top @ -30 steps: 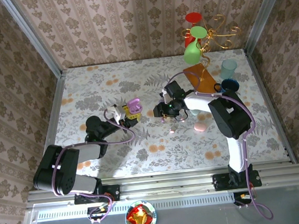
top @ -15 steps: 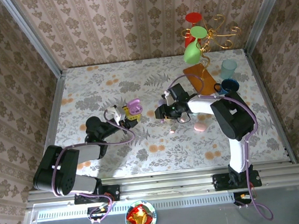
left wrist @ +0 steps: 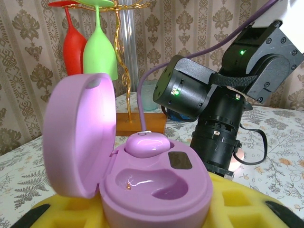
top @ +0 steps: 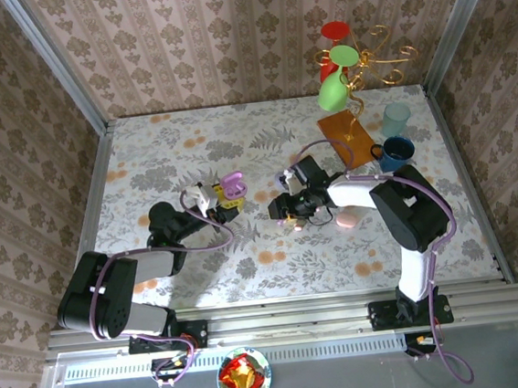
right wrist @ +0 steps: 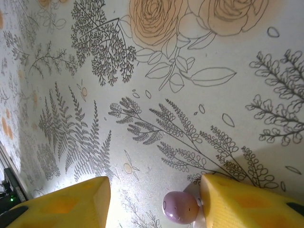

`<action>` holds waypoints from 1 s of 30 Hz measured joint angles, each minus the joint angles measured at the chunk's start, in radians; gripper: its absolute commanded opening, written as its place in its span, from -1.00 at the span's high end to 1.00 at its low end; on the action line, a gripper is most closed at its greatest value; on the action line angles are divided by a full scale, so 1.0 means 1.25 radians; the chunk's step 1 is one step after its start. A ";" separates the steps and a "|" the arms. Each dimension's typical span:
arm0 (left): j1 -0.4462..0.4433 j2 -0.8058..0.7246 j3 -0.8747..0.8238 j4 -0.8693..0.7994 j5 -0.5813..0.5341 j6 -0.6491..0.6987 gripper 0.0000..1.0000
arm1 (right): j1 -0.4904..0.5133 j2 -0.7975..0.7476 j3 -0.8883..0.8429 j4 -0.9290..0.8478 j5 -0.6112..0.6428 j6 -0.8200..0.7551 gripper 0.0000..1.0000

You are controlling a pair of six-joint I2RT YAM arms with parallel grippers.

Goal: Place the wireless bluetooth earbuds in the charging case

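My left gripper (top: 225, 199) is shut on the lilac charging case (left wrist: 156, 190), which sits between its yellow pads (left wrist: 247, 206) with the lid (left wrist: 78, 137) swung open to the left. One lilac earbud (left wrist: 146, 144) rests in the case's rear slot; the front slot is bare. From above, the case (top: 232, 186) is left of the table's middle. My right gripper (right wrist: 154, 204) hangs open, low over the table, with a second lilac earbud (right wrist: 180, 207) lying between its fingers, right beside the right pad (right wrist: 247, 199). That gripper (top: 279, 209) is just right of the case.
A pink round case (top: 344, 220) and a small pink bud (top: 297, 227) lie near my right arm. A gold rack with red and green glasses (top: 342, 57) on a wooden base (top: 345, 135), a blue mug (top: 398, 151) and a clear cup (top: 396, 118) stand at the back right.
My right gripper has shifted a little toward the near edge. The left gripper and the case have stayed put.
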 measured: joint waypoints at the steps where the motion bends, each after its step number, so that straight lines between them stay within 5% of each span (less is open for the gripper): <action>1: 0.000 0.000 0.000 0.000 0.002 0.002 0.55 | 0.000 -0.001 0.000 -0.003 0.002 -0.001 -0.09; 30: 0.000 0.008 0.000 0.000 0.012 0.008 0.56 | -0.005 0.009 0.034 -0.087 -0.001 -0.065 -0.05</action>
